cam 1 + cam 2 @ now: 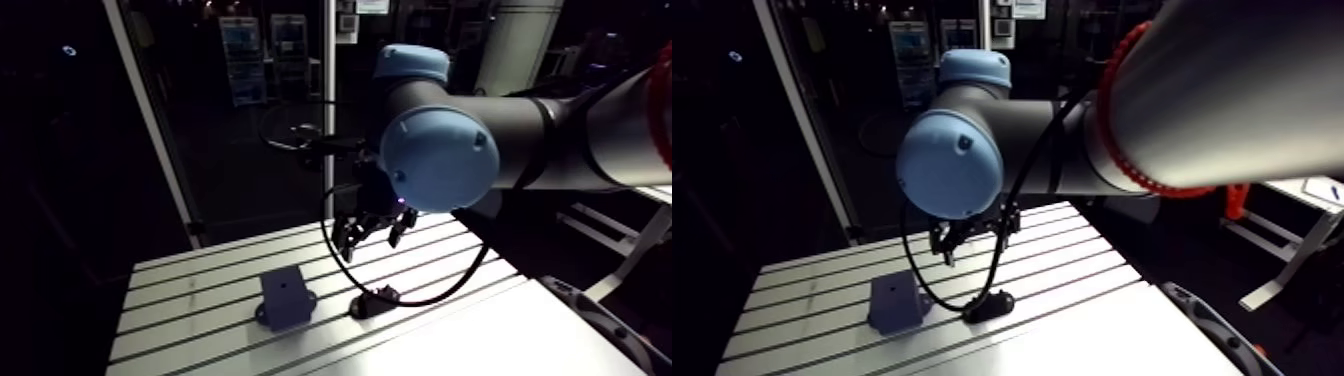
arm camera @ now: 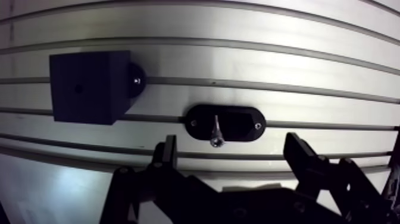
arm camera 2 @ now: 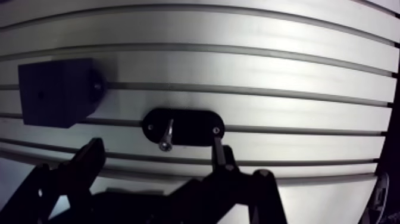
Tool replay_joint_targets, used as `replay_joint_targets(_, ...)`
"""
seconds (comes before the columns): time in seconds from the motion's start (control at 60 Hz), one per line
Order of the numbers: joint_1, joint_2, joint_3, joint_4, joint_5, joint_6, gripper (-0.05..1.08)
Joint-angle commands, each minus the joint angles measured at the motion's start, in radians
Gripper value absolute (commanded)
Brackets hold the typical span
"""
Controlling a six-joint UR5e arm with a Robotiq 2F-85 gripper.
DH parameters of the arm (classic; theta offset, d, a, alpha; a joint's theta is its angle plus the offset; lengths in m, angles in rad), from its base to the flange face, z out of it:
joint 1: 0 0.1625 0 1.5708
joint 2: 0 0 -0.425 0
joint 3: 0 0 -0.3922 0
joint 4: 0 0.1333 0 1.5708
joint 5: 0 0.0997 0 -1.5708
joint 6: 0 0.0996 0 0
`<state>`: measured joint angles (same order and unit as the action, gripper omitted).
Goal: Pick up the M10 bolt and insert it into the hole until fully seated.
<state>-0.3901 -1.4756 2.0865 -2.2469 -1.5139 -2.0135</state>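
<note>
A shiny M10 bolt [image 2: 216, 132] stands in a black oval holder [image 2: 224, 122] on the slotted table [image 2: 309, 65]. Beside the holder sits a dark square block [image 2: 89, 86] with a small hole [image 2: 78, 89] in its top face. My gripper [image 2: 232, 156] hangs above the table, open, with nothing between its fingers [image 2: 168, 154]. The bolt lies just ahead of the gap between them. In the arm view the gripper [image 1: 375, 230] hovers above and behind the holder [image 1: 375, 300], and the block [image 1: 285, 297] stands to the holder's left.
The block has a rounded dark foot [image 2: 137, 80] on the side facing the holder. The table's right edge [image 1: 560, 290] runs close on the right in the arm view.
</note>
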Motion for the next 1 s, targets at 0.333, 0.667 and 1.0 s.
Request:
replay_joint_targets(0.333, -0.001, 0.032, 0.049, -0.058, -0.001, -0.006, 0.30)
replay_joint_targets(0.667, -0.001, 0.035, 0.062, -0.072, -0.004, -0.003, 0.38)
replay_joint_targets(1.0, -0.001, 0.048, 0.065, -0.076, -0.005, 0.015, 0.42)
